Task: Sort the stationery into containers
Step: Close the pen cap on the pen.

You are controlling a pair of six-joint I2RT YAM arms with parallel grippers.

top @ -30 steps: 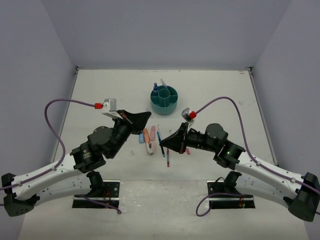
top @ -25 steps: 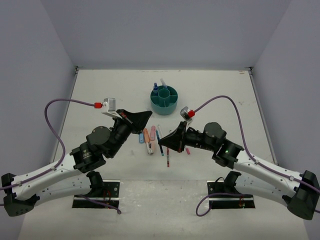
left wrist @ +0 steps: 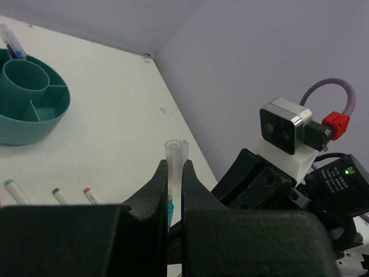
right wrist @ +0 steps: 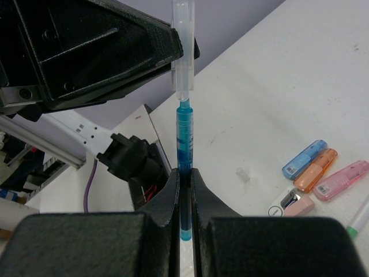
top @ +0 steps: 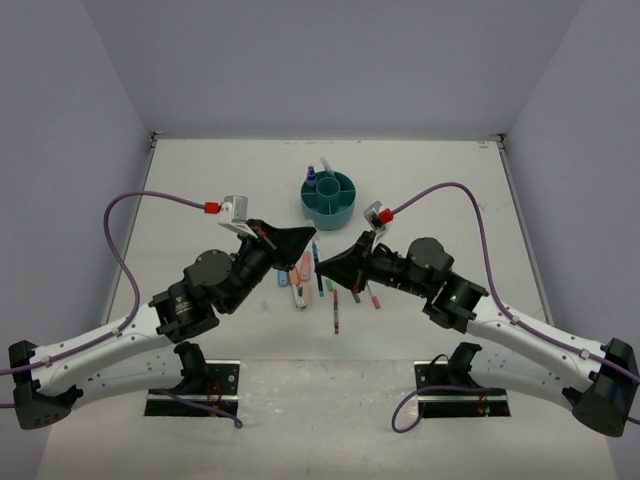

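Observation:
My left gripper (left wrist: 173, 167) is shut on a clear pen cap (left wrist: 176, 151). My right gripper (right wrist: 184, 173) is shut on a blue pen (right wrist: 184, 138), which points up into that cap (right wrist: 183, 52). In the top view the left gripper (top: 310, 240) and the right gripper (top: 320, 262) meet tip to tip above the loose stationery. The teal organiser (top: 329, 198) stands behind them, with blue pens (top: 312, 178) upright in a back compartment. It shows at the left of the left wrist view (left wrist: 31, 98) too.
Blue (right wrist: 304, 158), orange (right wrist: 314, 169) and pink (right wrist: 343, 180) markers lie side by side on the table, with a small white item (right wrist: 291, 202) beside them. Thin pens (top: 336, 310) lie in front of the grippers; green-capped (left wrist: 11, 189) and red-capped (left wrist: 91, 194) ones show nearby.
The right gripper has lifted its blue pen up and back towards the left gripper. The left gripper has shifted right to meet it, so that pen tip and cap now touch.

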